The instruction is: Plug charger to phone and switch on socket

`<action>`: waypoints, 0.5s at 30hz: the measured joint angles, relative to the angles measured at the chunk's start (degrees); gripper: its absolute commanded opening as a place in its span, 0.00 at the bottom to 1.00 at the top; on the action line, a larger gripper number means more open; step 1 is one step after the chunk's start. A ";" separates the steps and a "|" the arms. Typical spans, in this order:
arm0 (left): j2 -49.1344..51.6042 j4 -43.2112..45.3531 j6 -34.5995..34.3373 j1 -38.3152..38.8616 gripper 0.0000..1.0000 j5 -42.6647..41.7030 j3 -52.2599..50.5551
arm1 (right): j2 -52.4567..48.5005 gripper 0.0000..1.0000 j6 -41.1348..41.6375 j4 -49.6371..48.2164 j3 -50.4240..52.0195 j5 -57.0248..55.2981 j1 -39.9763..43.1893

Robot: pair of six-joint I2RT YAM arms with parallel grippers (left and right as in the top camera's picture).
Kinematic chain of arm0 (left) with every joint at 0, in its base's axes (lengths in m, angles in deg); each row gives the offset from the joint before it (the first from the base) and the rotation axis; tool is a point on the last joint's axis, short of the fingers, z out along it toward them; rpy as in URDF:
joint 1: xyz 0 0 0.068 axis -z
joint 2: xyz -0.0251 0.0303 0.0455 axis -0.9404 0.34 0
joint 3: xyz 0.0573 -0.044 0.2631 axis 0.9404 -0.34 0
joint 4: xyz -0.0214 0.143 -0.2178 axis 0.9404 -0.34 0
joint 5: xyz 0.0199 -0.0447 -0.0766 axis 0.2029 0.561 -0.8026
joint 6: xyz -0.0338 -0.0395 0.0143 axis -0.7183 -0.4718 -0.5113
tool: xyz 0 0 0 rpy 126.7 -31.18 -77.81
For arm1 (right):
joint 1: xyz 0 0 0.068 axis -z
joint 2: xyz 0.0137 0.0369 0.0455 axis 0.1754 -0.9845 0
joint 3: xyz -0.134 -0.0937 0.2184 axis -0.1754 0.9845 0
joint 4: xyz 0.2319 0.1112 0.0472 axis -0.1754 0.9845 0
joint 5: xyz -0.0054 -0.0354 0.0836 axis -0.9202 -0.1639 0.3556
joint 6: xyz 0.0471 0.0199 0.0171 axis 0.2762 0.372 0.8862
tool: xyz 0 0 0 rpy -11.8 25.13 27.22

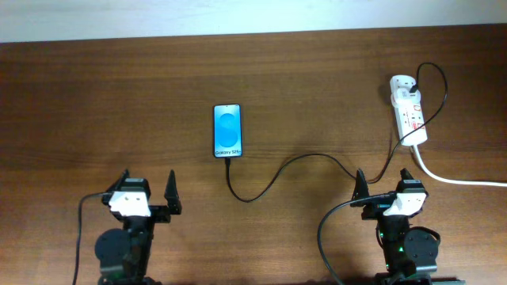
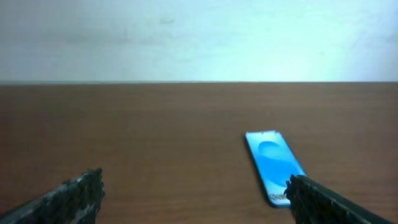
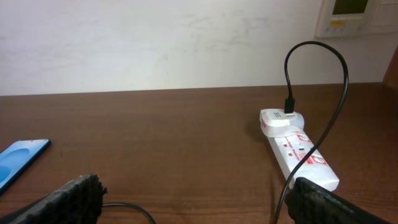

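The phone lies flat at the table's middle, its blue screen up; it also shows in the left wrist view and at the left edge of the right wrist view. The charger cable runs from the phone's near end in a loop to the white socket strip at the back right, where it enters a white adapter. The socket also shows in the right wrist view. My left gripper is open and empty near the front left. My right gripper is open and empty in front of the socket.
A thick white lead runs from the socket off the right edge. A pale wall stands behind the table's far edge. The arms' black cables hang at the front.
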 measured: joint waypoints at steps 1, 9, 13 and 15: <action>-1.11 1.36 2.03 0.00 0.99 -0.02 -1.49 | 0.00 0.98 0.02 -0.02 0.00 0.00 0.00; -9.07 -2.38 10.93 0.20 1.00 0.13 -6.47 | 0.00 0.98 0.04 0.02 0.00 0.00 0.00; -14.10 -4.02 11.30 1.51 0.99 0.28 -6.58 | -0.02 0.99 0.02 0.02 0.00 0.00 0.00; -14.10 -4.04 11.30 1.51 0.99 0.28 -6.58 | -0.02 0.98 0.02 0.02 0.00 0.00 0.00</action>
